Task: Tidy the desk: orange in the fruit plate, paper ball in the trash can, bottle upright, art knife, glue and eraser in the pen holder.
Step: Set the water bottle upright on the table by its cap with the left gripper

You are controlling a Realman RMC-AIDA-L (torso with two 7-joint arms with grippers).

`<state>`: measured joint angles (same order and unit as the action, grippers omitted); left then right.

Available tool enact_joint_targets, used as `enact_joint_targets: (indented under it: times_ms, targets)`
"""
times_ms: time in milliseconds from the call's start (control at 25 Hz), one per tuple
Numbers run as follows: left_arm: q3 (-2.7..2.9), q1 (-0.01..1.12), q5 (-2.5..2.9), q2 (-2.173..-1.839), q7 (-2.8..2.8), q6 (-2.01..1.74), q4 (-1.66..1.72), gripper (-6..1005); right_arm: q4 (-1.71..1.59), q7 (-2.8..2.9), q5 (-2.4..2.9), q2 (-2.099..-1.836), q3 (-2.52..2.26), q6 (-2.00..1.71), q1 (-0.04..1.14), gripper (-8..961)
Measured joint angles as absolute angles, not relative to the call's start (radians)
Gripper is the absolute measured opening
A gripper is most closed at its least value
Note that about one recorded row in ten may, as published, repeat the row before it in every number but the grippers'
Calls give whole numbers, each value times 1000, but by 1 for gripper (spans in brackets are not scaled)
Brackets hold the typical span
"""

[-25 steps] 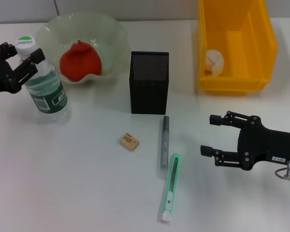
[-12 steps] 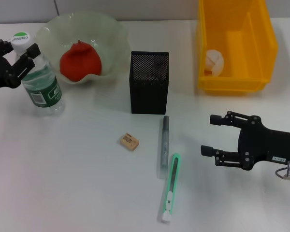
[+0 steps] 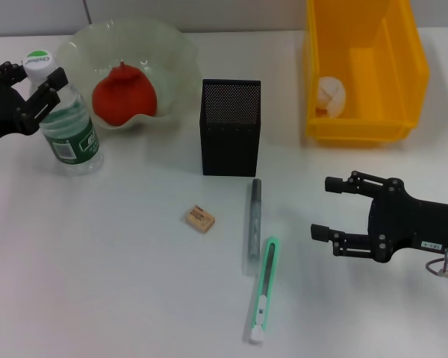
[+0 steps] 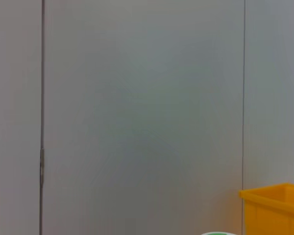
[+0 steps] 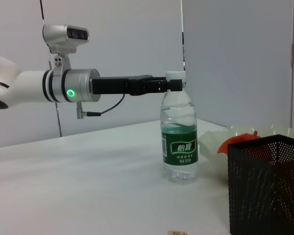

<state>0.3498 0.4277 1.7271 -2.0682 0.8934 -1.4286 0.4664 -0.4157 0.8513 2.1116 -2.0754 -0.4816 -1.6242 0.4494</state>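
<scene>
Clear bottle (image 3: 66, 115) with green label and white-green cap, upright at ten o'clock. Red-orange fruit (image 3: 124, 95) inside pale wavy fruit plate (image 3: 172, 45) at eleven. Black mesh pen holder (image 3: 231, 127), upright, near twelve. White paper ball (image 3: 331, 95) in yellow trash can (image 3: 403, 60) at one. Tan eraser (image 3: 199, 218) flat near centre; grey glue stick (image 3: 252, 224) lying beside mint-green art knife (image 3: 262, 289) toward six.

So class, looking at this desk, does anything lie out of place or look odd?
Three things lie loose on the table in front of the pen holder: the eraser, the glue and the art knife. The bottle stands upright, with the left claw at its neck.
</scene>
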Motion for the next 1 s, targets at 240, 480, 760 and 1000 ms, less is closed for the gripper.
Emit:
enact_joint_targets:
  times_ms: [240,480,760,1000]
  targets:
    - [347,428,1727,-2068,894,-1437,466,538,-417,851,2112,-2075,-482,-1624,448,800]
    - [352,429,1727,-2067,901,-1430,466,568,-419,851,2112,-2074,-482,-1625,447,800]
    - [353,430,1727,-2068,901,-1434,466,602,-419,851,2112,-2074,-482,-1625,446,801]
    - [351,431,1726,-2067,907,-1461,466,632,-419,851,2110,-2074,-481,-1626,446,801]
